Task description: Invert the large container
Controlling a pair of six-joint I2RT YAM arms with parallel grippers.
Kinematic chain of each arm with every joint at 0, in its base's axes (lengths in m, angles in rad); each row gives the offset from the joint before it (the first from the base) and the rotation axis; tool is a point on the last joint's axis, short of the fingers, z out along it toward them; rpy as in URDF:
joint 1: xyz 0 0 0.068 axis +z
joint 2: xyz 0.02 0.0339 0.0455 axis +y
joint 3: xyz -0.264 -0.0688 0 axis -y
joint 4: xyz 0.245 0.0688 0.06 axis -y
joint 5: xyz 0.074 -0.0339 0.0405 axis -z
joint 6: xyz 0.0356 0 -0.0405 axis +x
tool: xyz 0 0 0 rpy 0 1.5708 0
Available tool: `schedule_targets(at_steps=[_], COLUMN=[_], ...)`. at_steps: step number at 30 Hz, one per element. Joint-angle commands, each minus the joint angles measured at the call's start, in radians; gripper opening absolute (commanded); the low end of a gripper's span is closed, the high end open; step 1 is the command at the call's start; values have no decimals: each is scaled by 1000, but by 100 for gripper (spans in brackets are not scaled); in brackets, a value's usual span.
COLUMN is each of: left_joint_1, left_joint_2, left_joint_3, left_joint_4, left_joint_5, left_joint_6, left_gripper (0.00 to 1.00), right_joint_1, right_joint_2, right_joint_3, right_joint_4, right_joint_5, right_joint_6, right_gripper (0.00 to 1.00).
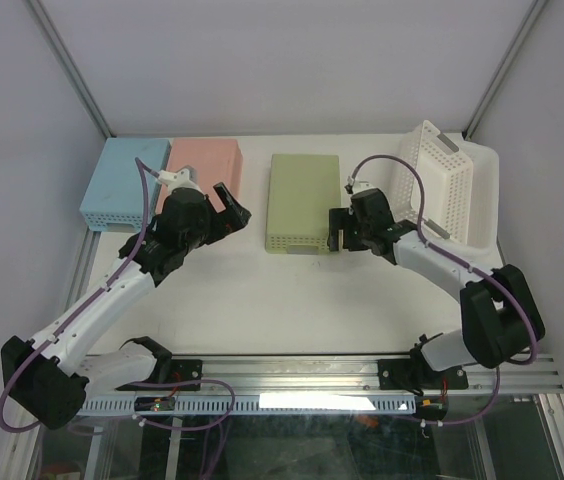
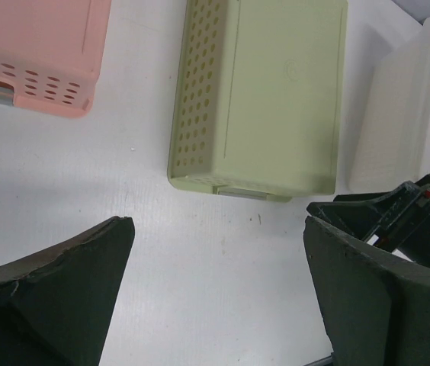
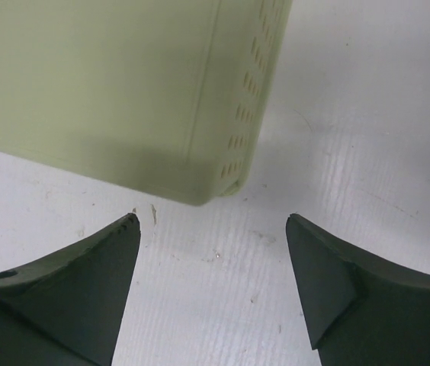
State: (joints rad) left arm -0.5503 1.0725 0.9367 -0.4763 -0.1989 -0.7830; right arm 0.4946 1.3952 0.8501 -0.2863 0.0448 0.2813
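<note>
White and perforated, sitting at the far right corner of the table (image 1: 262,290): spotting the large basket (image 1: 442,185) there, tilting up on one long side, opening facing left, slotted inner walls showing. Not lying bottom-up yet.

Moving left along the back row: finding a green basket (image 1: 303,200) lying bottom-up in the middle, apart from the white one. Then picking out a pink basket (image 1: 207,165) and a blue basket (image 1: 124,182) sitting side by side at the far left, both showing flat bottoms too. Whatever is under those three being hidden, so not telling what is inside.

Watching the right gripper (image 1: 342,240) now: hovering just off the green basket's near right corner, between it and the white one. Jaws standing wide apart, gripping nothing, only bare table showing between the fingers in the wrist view.

Checking the left gripper (image 1: 235,203): hanging just beside the pink basket's near right corner. Jaws also spread wide, clamping nothing, pointing across open table toward the green basket.
</note>
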Motion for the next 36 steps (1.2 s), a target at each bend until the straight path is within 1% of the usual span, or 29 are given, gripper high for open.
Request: schedule_targets(at_steps=[1, 2, 5, 8, 14, 17, 21, 23, 25, 29, 32, 33, 36], left_joint_1=[-5, -5, -5, -5, -5, -5, -5, -5, -5, -5, -5, -5, -5], left_joint_2=[-31, -32, -33, -32, -34, -36, -30, -24, -18, -14, -25, -28, -34], left_joint_3=[1, -1, -2, -6, -7, -3, 5, 10, 12, 9, -1, -3, -6], left_joint_4=[65, 66, 66, 65, 60, 53, 53, 53, 54, 54, 53, 53, 53], left_joint_5=[29, 28, 27, 25, 22, 16, 10, 11, 17, 30, 37, 37, 40], left_joint_6=[39, 39, 39, 34, 27, 28, 37, 39, 40, 41, 43, 42, 45], left_gripper=[99, 99, 99, 99, 99, 99, 99, 99, 99, 99, 99, 99, 99], right_joint_1=[5, 7, 11, 14, 15, 15, 2, -28, -75, -152, -190, -199, -206], right_joint_2=[88, 105, 166, 237, 365, 348, 293, 278, 286, 374, 452, 478, 563], right_joint_3=[76, 89, 136, 199, 360, 377, 376, 375, 392, 478, 548, 568, 648], right_joint_4=[93, 109, 157, 197, 176, 160, 151, 161, 168, 149, 142, 143, 134], right_joint_5=[12, 7, -5, -32, -79, -82, -63, -86, -141, -233, -299, -329, -354], right_joint_6=[-36, -36, -19, -14, -26, -33, -41, -20, 24, 97, 156, 172, 210], right_gripper=[75, 70, 66, 64, 64, 65, 74, 76, 76, 78, 83, 84, 85])
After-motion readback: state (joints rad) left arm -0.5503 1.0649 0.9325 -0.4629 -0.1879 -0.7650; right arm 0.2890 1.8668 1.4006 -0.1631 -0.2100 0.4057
